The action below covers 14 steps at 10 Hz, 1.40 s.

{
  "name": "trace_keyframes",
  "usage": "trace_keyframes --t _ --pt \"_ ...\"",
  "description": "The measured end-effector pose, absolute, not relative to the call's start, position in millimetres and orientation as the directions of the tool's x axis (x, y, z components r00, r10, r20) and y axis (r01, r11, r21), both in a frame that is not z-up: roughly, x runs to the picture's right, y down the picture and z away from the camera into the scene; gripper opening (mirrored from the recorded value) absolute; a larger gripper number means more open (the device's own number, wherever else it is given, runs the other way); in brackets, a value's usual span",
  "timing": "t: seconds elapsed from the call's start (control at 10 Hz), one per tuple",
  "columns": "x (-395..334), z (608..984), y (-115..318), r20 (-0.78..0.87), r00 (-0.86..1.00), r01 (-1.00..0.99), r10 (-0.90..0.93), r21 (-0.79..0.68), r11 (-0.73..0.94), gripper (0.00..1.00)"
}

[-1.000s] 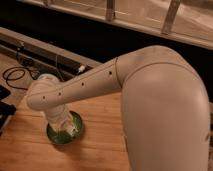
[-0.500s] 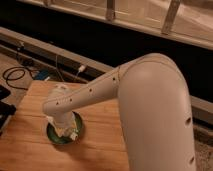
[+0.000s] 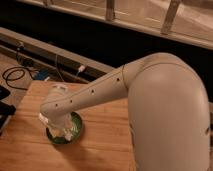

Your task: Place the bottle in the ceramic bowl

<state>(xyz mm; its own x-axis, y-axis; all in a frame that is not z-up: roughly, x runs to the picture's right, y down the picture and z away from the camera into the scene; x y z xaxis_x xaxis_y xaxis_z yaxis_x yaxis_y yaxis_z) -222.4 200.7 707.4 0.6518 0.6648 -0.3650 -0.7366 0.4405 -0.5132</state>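
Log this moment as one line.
gripper: down over bowl | bottle: hidden, cannot confirm | bowl: on wooden table, near left | arm: reaching left

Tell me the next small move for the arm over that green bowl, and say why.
Probably stay at this height and let go. The gripper hangs directly over the ceramic bowl on the wooden table, with something pale below it that looks like the bottle. The arm hides how the bottle sits, but releasing from this height seems right.
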Motion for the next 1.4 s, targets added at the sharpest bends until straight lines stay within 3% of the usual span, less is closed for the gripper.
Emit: trace_keyframes --t 0.2,0.8,0.9,1.4 --pt "-220.2 708.2 200.6 -0.368 0.649 -0.739 0.666 -0.511 0.439 0.13" --pt "-220.2 708.2 200.5 -0.368 0.649 -0.739 0.666 -0.511 0.439 0.75" --pt "-220.6 708.1 200.7 -0.368 0.65 -0.739 0.665 -0.511 0.439 0.79" --pt "-221.5 707.8 201.1 -0.367 0.651 -0.738 0.664 -0.512 0.44 0.8"
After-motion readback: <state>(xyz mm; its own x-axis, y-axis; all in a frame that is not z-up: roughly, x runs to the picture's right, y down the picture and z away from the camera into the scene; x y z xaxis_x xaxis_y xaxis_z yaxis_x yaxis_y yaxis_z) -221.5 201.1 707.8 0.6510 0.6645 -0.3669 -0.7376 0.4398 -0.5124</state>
